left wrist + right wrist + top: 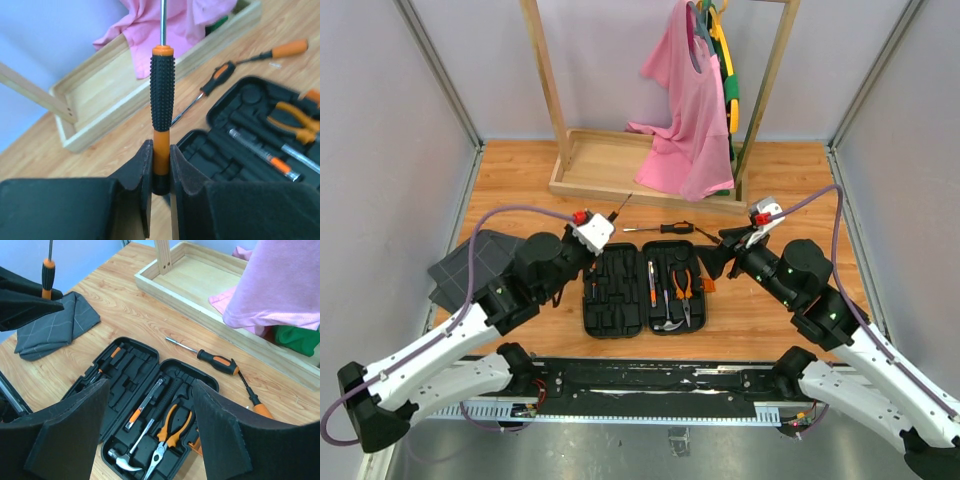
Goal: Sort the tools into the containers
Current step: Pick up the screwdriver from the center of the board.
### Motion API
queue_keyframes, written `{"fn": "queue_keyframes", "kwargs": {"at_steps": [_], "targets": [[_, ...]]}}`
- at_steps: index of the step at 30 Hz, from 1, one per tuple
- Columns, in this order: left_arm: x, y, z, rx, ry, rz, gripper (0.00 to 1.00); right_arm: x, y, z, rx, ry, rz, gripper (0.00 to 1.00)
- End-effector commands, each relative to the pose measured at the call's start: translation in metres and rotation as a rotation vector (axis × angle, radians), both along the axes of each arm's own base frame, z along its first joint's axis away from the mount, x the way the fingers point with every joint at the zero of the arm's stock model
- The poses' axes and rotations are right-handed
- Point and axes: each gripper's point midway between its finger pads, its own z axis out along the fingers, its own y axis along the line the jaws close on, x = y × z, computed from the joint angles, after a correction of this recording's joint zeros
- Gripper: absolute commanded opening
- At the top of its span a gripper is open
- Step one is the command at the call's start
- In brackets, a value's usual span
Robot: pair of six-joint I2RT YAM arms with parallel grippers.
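Observation:
The black tool case (pixel 620 318) lies open at the table's centre. In its right half sit a claw hammer (pixel 125 460), pliers (pixel 172 430) and a slim orange-banded tool (pixel 145 405); a small screwdriver (pixel 107 360) lies in the left half. My left gripper (pixel 161 165) is shut on the butt of an orange-and-black screwdriver (pixel 162 90), held above the back of the case's left half with its shaft pointing away. My right gripper (pixel 150 390) is open and empty above the case's right half. Two more screwdrivers (pixel 217 361) (pixel 255 400) lie on the wood behind the case.
A wooden clothes-rack base tray (pixel 610 165) stands at the back, with a pink shirt (pixel 685 130) hanging into it. A dark grey grid-patterned cloth (pixel 470 265) lies folded at the left. Grey walls close in both sides.

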Motion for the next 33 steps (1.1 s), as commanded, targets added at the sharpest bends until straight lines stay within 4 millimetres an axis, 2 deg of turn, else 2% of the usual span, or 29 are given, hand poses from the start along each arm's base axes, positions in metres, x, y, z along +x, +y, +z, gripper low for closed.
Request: {"fn": "queue_keyframes", "kwargs": {"at_steps": [1, 5, 10, 15, 19, 23, 25, 29, 33], "targets": [[-0.009, 0.012, 0.001, 0.277, -0.295, -0.146, 0.00, -0.008, 0.002, 0.007, -0.072, -0.031, 0.060, 0.69], [-0.032, 0.009, -0.010, 0.465, -0.503, -0.336, 0.01, -0.015, 0.016, 0.007, -0.089, -0.003, 0.149, 0.69], [-0.046, 0.007, -0.024, 0.700, -0.682, -0.488, 0.00, -0.018, 0.040, 0.003, -0.092, 0.072, 0.249, 0.67], [-0.045, 0.009, -0.022, 0.864, -0.846, -0.498, 0.01, -0.016, 0.063, -0.015, -0.131, 0.161, 0.322, 0.64], [-0.043, 0.010, -0.028, 1.014, -0.928, -0.524, 0.00, -0.026, 0.083, -0.012, -0.117, 0.158, 0.404, 0.64], [-0.038, 0.010, -0.043, 1.174, -0.954, -0.544, 0.00, -0.036, 0.105, -0.011, -0.086, 0.161, 0.484, 0.63], [-0.040, 0.007, -0.051, 1.207, -0.962, -0.557, 0.00, -0.042, 0.121, -0.016, -0.092, 0.178, 0.531, 0.62], [-0.047, -0.004, -0.049, 1.185, -1.009, -0.574, 0.00, -0.050, 0.149, -0.032, -0.146, 0.224, 0.590, 0.60], [-0.048, -0.006, -0.054, 1.202, -1.005, -0.588, 0.01, -0.051, 0.171, -0.035, -0.149, 0.253, 0.618, 0.55]]}}
